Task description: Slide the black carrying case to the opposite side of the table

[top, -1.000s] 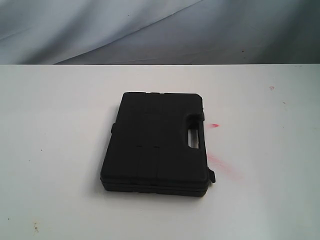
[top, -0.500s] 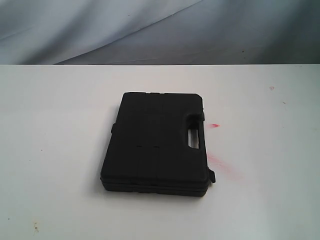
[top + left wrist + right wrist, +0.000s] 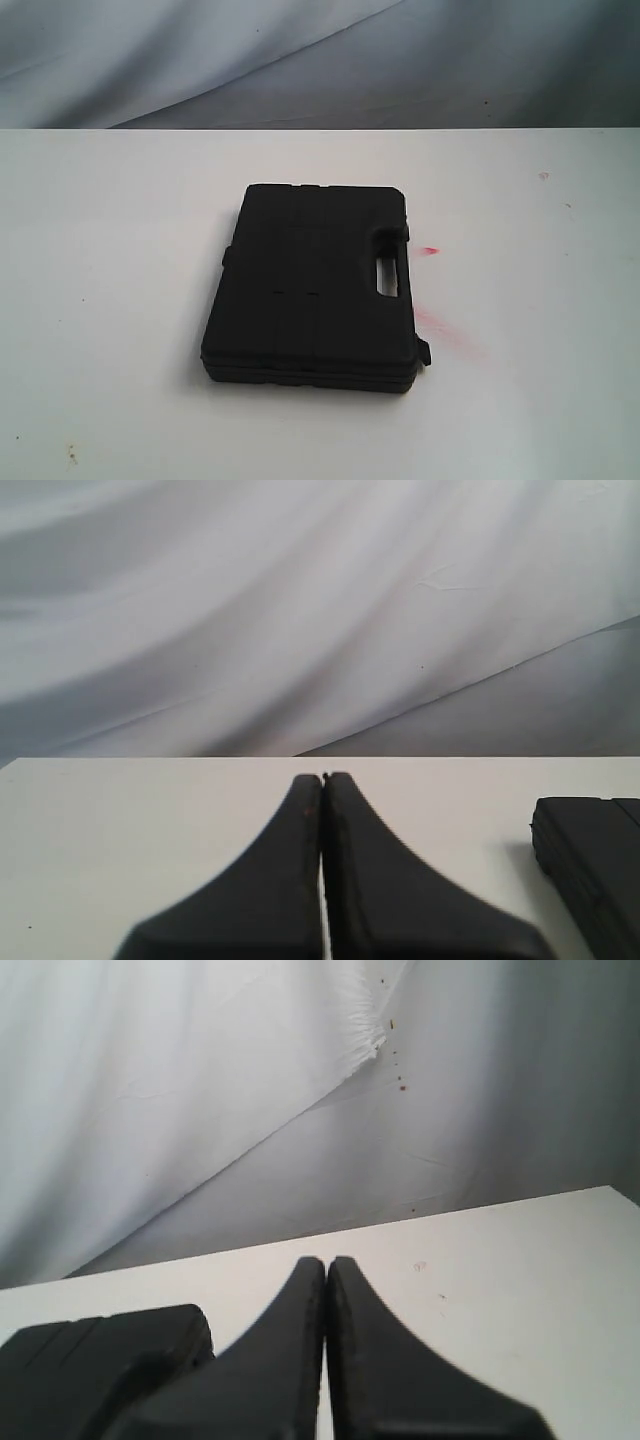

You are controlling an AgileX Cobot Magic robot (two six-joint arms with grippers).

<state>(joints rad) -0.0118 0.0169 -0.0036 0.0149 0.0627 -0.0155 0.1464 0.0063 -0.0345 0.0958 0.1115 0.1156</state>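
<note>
The left gripper (image 3: 322, 776) and right gripper (image 3: 326, 1260) are each pressed together, empty. Between them, the black rectangular plastic carrying case (image 3: 310, 290) lies flat on the wide white tabletop (image 3: 110, 300), toward the left's 2 o'clock and the right's 10 o'clock. The right seems nearer. The case's long axis runs 6-to-12.

Creased pale grey cloth (image 3: 300, 60) hangs behind the white table (image 3: 100, 250).

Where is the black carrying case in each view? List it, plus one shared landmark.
Exterior view: black carrying case lies flat at the middle of the table.
Left wrist view: one end shows, cut by the frame, apart from the left gripper.
Right wrist view: one corner shows beside the right gripper.
Shared landmark: table's far edge against the grey backdrop.
</note>
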